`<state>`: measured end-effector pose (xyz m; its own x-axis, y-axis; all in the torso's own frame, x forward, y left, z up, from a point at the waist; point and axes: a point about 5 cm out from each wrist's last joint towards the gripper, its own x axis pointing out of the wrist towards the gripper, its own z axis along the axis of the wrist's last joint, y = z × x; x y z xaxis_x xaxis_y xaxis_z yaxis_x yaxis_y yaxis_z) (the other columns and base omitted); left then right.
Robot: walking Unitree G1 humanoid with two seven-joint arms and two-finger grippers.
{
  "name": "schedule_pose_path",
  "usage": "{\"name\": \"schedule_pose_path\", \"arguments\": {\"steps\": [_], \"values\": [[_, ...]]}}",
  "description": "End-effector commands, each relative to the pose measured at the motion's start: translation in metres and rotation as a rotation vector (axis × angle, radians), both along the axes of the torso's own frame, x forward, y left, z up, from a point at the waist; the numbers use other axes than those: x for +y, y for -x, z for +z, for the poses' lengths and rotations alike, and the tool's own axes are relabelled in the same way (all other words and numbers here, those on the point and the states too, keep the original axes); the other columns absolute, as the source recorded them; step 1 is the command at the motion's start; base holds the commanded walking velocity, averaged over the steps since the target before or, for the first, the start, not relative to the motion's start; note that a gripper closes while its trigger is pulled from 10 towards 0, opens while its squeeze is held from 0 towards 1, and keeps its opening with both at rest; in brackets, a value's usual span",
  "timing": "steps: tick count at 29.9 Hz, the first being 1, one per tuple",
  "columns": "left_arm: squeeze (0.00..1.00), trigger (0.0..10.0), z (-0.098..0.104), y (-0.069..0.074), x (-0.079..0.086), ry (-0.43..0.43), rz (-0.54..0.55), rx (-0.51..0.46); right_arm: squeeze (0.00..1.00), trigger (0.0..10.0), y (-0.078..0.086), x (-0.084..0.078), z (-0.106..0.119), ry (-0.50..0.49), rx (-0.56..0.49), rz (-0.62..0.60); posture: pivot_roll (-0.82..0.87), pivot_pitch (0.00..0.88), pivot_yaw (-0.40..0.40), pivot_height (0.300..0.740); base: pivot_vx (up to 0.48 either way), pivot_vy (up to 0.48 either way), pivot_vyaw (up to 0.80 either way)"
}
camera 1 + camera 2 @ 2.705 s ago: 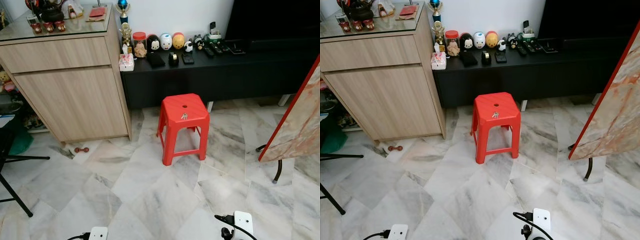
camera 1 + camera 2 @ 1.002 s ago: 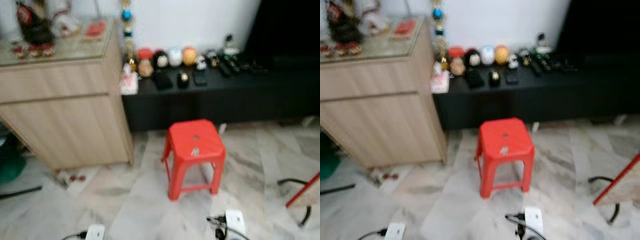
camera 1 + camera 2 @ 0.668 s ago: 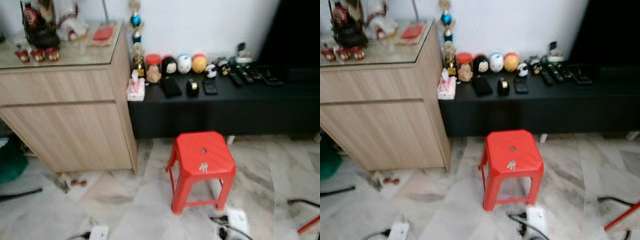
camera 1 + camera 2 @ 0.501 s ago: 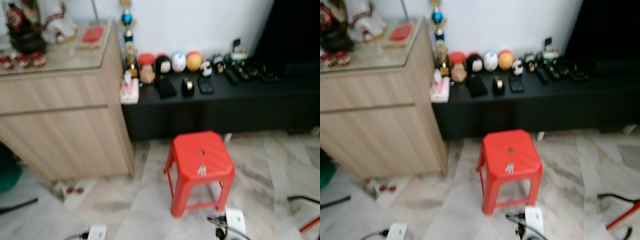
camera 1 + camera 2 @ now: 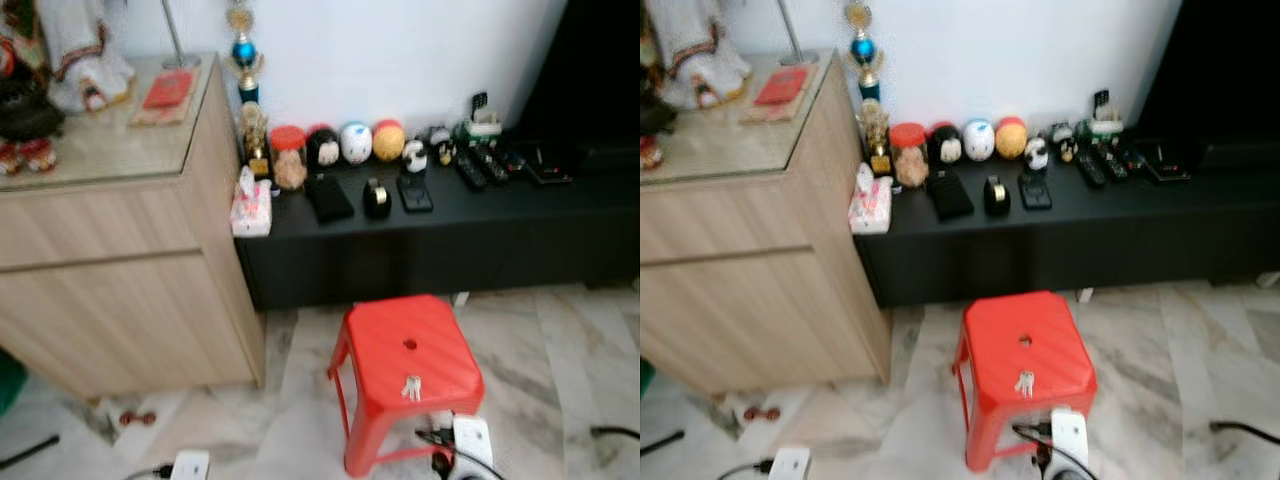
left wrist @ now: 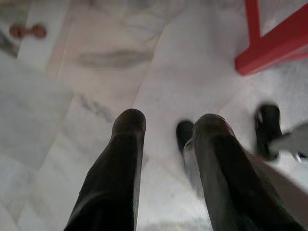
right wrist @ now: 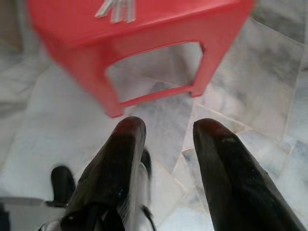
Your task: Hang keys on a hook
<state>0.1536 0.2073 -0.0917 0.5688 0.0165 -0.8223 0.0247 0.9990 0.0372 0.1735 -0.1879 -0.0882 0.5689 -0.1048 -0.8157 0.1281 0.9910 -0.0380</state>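
Note:
A small bunch of silver keys [image 5: 411,387] lies on the seat of a red plastic stool [image 5: 390,350] on the marble floor, just in front of me. The right wrist view looks past my right gripper [image 7: 166,127], open and empty, at the stool [image 7: 86,29] and the keys [image 7: 115,7] on it. My left gripper [image 6: 169,124] hangs open over bare floor beside a stool leg [image 6: 269,45]. No hook can be made out.
A wooden cabinet [image 5: 120,290] with a glass top stands at the left. Behind the stool, a low black console [image 5: 440,240] carries jars, figurines and remotes. The white boxes [image 5: 190,465] with cables are parts of my grippers, and a small red dumbbell [image 5: 132,418] lies on the floor by the cabinet.
The camera has moved closer to the stool and console; the stool now sits lower and larger in view. The keys have not moved on the seat.

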Motion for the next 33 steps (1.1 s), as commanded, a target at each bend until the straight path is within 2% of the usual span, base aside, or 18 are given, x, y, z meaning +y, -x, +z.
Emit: {"name": "schedule_pose_path", "arguments": {"steps": [1,4,33], "values": [[0.00,10.0,-0.0021,0.0023,-0.0055,0.004,-0.023,0.018,0.00,10.0,0.0007,-0.0063,0.0004,0.007,0.004,-0.021,-0.10,0.020,0.017,0.738,0.341,0.000,0.00],[0.00,10.0,-0.0019,0.0019,-0.0055,0.002,-0.024,0.018,0.00,10.0,0.0004,-0.0064,0.0005,0.006,0.004,-0.023,-0.10,0.020,0.017,0.738,0.324,0.000,0.00],[0.00,10.0,-0.0034,0.0032,-0.0124,0.000,-0.050,0.020,0.00,10.0,-0.0015,-0.0062,0.0015,0.000,-0.008,-0.017,-0.10,0.000,0.013,0.738,0.000,0.000,0.00]]}}
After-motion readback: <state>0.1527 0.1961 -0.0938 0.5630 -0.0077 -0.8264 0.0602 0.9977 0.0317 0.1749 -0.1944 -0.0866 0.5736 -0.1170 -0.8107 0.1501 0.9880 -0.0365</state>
